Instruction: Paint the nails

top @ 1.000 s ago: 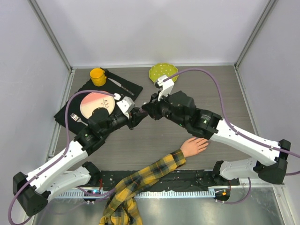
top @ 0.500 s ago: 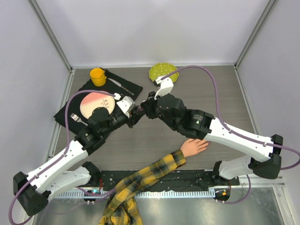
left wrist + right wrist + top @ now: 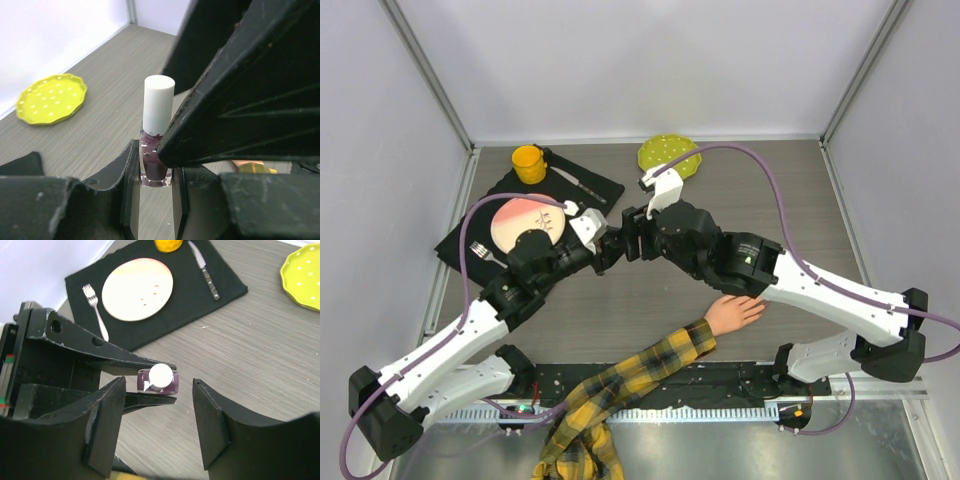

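The nails (image 3: 758,306), too small to make out, tip a pale mannequin hand (image 3: 732,312) lying at the table's (image 3: 790,200) near side under the right arm. Mid-table, well apart, the left gripper (image 3: 155,175) clamps an upright dark purple polish bottle (image 3: 159,382). The right gripper (image 3: 158,390) holds its 2 fingers wide either side of the white cap, not touching.

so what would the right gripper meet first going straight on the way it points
Probably the white cap of the polish bottle, held upright in the left gripper; depth is hard to judge.
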Robot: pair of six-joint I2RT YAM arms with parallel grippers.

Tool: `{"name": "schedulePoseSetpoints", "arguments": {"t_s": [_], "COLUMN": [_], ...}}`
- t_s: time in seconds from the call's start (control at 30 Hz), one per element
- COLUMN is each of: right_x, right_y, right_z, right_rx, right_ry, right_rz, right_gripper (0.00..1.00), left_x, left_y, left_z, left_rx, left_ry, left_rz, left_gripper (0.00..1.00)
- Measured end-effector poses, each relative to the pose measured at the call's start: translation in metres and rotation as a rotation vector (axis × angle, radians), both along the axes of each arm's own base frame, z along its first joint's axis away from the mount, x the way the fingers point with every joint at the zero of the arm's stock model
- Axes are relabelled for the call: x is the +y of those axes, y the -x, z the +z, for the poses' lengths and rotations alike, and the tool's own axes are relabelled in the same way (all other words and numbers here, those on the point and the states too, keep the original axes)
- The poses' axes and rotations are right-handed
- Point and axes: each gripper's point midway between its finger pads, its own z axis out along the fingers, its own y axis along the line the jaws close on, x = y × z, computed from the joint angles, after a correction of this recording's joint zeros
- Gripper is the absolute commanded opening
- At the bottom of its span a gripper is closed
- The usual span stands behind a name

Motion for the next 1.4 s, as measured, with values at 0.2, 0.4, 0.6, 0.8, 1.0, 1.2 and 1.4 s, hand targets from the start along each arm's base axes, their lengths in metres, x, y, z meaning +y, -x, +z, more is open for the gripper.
{"name": "schedulePoseSetpoints", "arguments": {"t_s": [0.2,0.4,0.6,0.8,1.0,1.2,1.4], "right_x": [-0.020,-0.052,-0.038,-0.027,-0.024,-0.022,-0.020], "right_y": [0.004,0.005,0.033,0.042,0.042,0.042,0.041], "right_z": [0.016,0.042,0.038,0.020,0.012,0.010,0.006], "right_rx": [-0.001,-0.024,-0.015,0.028,0.036,0.034,0.035], "right_ry": [-0.017,-0.091,-0.092,-0.071,-0.049,-0.041,-0.030], "right_rz": [0.131,0.280,0.499,0.600,0.620,0.635,0.648], "right_gripper": [0.61,0.50,0.55,0.56,0.45,0.40,0.16], "left_x": [-0.011,-0.018,-0.022,-0.023,-0.024,-0.024,-0.025], "left_y": [0.016,0.035,0.046,0.050,0.052,0.054,0.056], "left_z": [-0.004,-0.004,-0.004,-0.004,-0.004,-0.004,-0.004], "left_rx": [0.040,0.068,0.090,0.098,0.107,0.107,0.108], "left_ry": [-0.007,-0.004,0.003,0.007,0.011,0.011,0.010], "left_rz": [-0.107,-0.215,-0.277,-0.299,-0.311,-0.321,-0.335], "left_gripper": [0.00,0.00,0.00,0.00,0.00,0.00,0.00]}}
